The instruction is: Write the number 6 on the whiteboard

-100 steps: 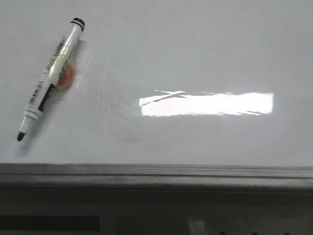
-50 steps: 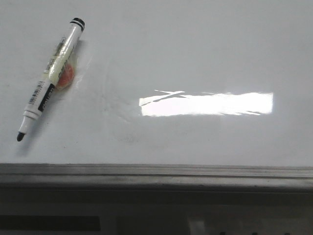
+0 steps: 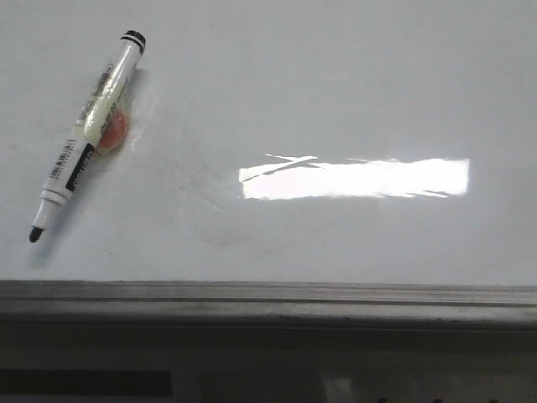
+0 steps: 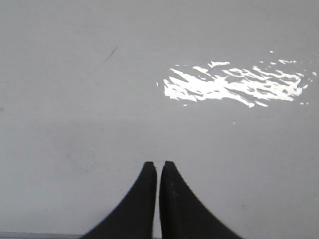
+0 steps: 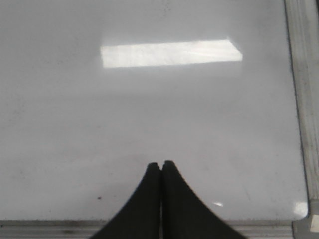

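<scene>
The whiteboard (image 3: 336,84) fills the front view, glossy and white-grey with faint smudges. No number 6 is in view on it. An uncapped black-and-white marker (image 3: 88,134) lies slanted at the board's far left, its black tip toward the near edge. Neither gripper appears in the front view. In the left wrist view my left gripper (image 4: 158,163) hovers over bare board (image 4: 75,124), its fingers almost touching, with nothing between them. My right gripper (image 5: 160,163) is shut and empty above the board's (image 5: 75,124) near edge.
A small orange blob (image 3: 116,131) sits under the marker's barrel. The grey metal frame (image 3: 268,294) runs along the near edge and also the side (image 5: 301,74). A bright rectangular glare (image 3: 357,178) lies mid-board. A short faint dark streak (image 4: 110,54) marks the surface.
</scene>
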`<action>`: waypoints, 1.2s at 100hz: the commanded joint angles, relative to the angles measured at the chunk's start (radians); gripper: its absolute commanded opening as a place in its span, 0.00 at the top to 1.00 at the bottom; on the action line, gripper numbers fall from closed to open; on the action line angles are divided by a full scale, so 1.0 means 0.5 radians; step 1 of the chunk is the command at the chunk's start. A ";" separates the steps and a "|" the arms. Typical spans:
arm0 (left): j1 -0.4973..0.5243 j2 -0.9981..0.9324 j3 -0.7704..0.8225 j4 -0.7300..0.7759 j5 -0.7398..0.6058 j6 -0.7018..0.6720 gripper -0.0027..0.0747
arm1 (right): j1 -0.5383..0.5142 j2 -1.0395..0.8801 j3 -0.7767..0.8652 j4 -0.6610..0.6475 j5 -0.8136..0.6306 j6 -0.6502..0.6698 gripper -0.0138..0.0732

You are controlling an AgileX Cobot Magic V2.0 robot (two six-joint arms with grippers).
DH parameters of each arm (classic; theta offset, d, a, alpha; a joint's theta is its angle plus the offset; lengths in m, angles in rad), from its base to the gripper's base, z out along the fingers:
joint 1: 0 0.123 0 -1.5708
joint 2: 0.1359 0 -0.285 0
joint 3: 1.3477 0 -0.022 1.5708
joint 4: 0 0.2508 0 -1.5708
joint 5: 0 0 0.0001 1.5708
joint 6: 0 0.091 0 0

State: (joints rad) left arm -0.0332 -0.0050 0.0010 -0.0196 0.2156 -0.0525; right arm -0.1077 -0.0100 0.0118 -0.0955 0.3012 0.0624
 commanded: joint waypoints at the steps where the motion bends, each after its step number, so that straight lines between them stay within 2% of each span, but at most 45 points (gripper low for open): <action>1: 0.003 -0.058 0.046 -0.004 -0.207 -0.018 0.99 | -0.010 -0.033 0.027 -0.059 -0.302 -0.004 0.91; 21: 0.003 -0.058 0.046 -0.004 -0.227 -0.018 0.99 | -0.010 -0.033 0.027 -0.044 -0.820 -0.004 0.91; 34: 0.003 -0.058 0.046 -0.009 -0.339 -0.018 0.99 | -0.010 -0.033 0.027 -0.039 -0.915 -0.004 0.91; 44: 0.003 -0.058 0.027 -0.014 -0.388 -0.018 0.99 | -0.010 -0.030 0.000 -0.039 -0.832 -0.004 0.91; 75: 0.003 0.052 -0.232 -0.106 -0.251 -0.018 0.99 | -0.010 0.303 -0.339 0.017 -0.171 -0.004 0.91; 96: 0.003 0.170 -0.461 -0.088 -0.109 -0.018 0.98 | -0.010 0.542 -0.432 0.049 -0.193 -0.004 0.91; 104: 0.003 0.216 -0.460 -0.088 -0.076 -0.018 0.86 | -0.010 0.564 -0.432 0.049 -0.193 -0.004 0.91; 110: 0.003 0.248 -0.435 -0.088 -0.112 -0.018 0.69 | -0.010 0.568 -0.432 0.049 -0.197 -0.004 0.91; 116: 0.003 0.272 -0.402 -0.097 -0.222 -0.018 0.54 | -0.010 0.568 -0.432 0.049 -0.197 -0.004 0.91; 120: 0.003 0.288 -0.369 -0.113 -0.344 -0.018 0.49 | -0.010 0.568 -0.432 0.049 -0.197 -0.004 0.91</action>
State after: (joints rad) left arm -0.0332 0.1052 -0.1776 -0.0589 0.1956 -0.0525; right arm -0.1077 0.2568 -0.1661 -0.0714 0.2753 0.0624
